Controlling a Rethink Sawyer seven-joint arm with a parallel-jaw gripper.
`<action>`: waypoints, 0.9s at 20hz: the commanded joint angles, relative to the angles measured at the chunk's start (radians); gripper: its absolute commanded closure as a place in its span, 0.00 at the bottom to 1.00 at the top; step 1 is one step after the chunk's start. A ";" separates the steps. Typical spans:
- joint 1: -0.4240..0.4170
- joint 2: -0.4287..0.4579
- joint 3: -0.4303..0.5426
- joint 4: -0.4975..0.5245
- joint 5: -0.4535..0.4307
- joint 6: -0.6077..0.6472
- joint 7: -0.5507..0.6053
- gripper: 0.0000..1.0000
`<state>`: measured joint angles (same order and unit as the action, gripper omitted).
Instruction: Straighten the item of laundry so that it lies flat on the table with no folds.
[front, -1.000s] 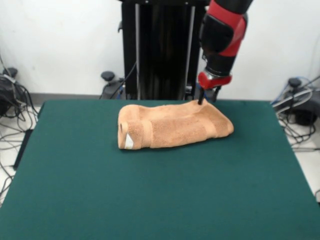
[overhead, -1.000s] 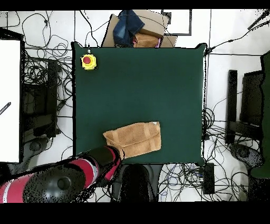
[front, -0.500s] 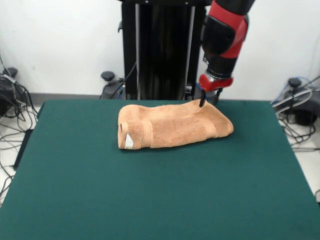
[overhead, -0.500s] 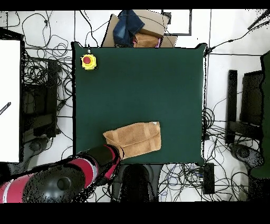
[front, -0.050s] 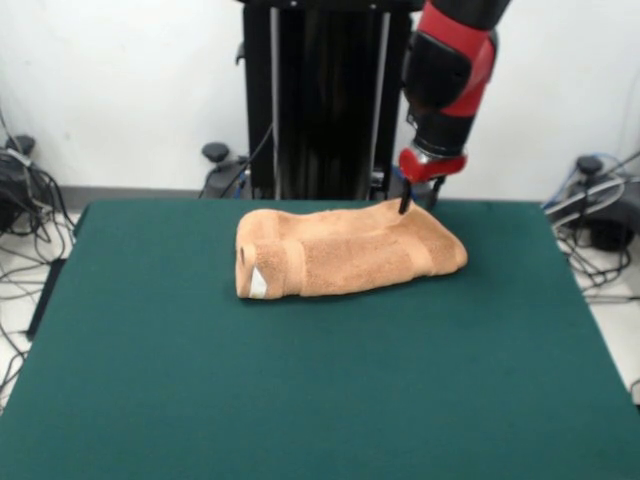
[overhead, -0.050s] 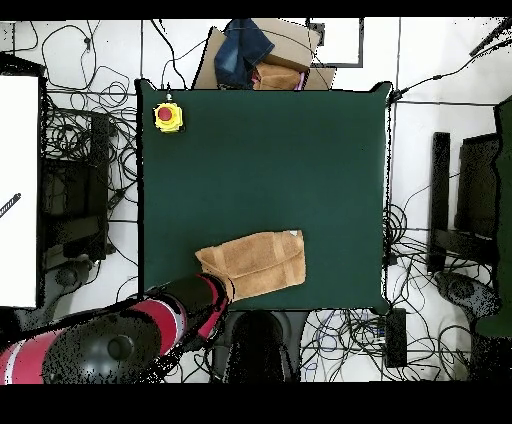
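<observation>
Folded towel (front, -0.050s: 345, 252), gripper (front, -0.050s: 404, 205) at its corner
Soft, limp terry; best pinched at corner just below; finger state unclear.

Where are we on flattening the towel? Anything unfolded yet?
Nothing looks done: the towel lies folded in a thick bundle on the table, tag at one end. In hand: the gripper sits at the bundle's far corner; whether it grips is unclear. Left: all the unfolding and spreading flat.
</observation>
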<state>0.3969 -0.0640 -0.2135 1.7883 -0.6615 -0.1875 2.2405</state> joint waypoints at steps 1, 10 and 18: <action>-0.047 0.014 0.118 -0.115 -0.024 0.098 -0.006 0.00; -0.134 -0.037 0.195 -0.119 -0.047 0.183 -0.047 0.00; -0.116 -0.047 0.190 -0.123 -0.048 0.205 -0.030 0.00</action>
<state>0.2877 -0.1080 -0.1211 1.7838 -0.6894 -0.0778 2.2405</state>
